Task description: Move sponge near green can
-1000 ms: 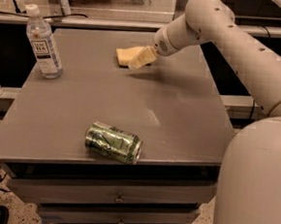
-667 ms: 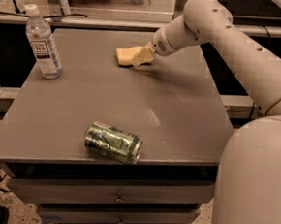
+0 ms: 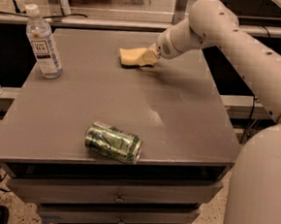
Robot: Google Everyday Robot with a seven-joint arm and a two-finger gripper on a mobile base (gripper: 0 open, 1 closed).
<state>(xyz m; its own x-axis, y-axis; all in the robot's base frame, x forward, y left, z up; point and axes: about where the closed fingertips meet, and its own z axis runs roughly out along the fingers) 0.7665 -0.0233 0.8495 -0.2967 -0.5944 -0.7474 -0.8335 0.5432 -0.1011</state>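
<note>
At front, below table [image 3: 187, 137] top: drawer fronts [image 3: 75, 196] with small knobs. Near front edge, left of centre: green can [image 3: 113, 142], lying on side, dented, shiny end facing right, well apart from sponge. At left, farther back: clear bottle [image 3: 44, 43], upright, white cap on, label facing camera. Toward far edge, right of centre: sponge [image 3: 132, 57], pale yellow, low over table, dark shadow beneath; contact with table not discernible. At right end of sponge: end effector [image 3: 148, 56], cream-coloured, pointing left, clenched on sponge. Behind and right of end effector: white arm [image 3: 225, 28], reaching in from right side over far right corner of table. Bottle and green can both well apart from end effector.
</note>
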